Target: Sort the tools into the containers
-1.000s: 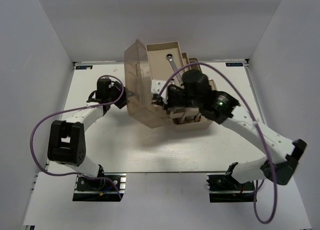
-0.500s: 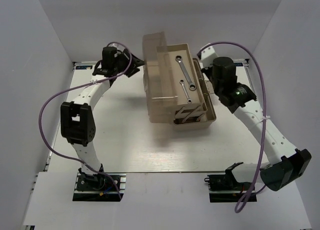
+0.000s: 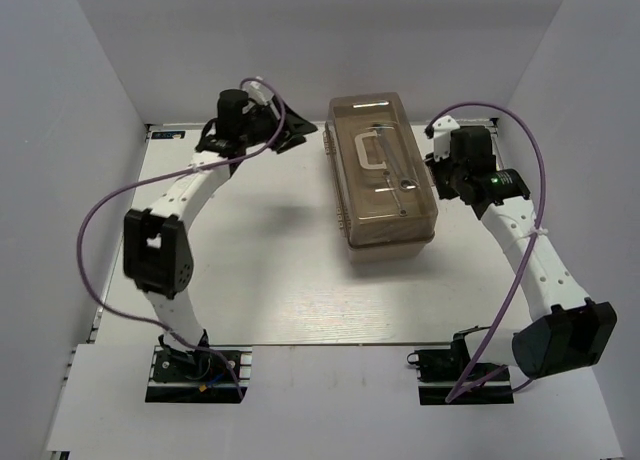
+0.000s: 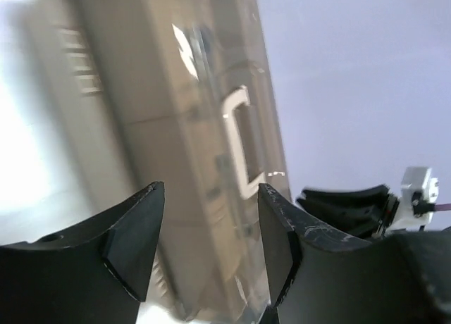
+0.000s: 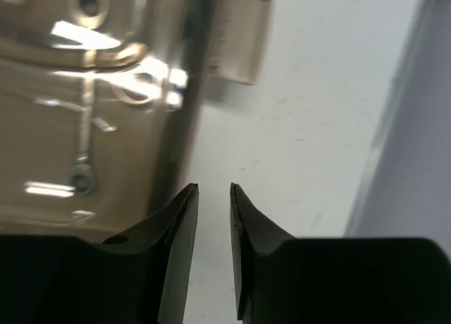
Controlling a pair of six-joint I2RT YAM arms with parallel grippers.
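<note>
No writing, brand, number or sign can be read in any view. A small bluish mark [image 3: 167,134] sits at the far left corner of the bench [image 3: 280,270], too small to make out. The toolbox [image 3: 383,180] lid shows glare, a white handle and the wrenches beneath.

White links, black joints and fingers [image 4: 134,246] — thin purple cables [image 3: 84,235].
</note>
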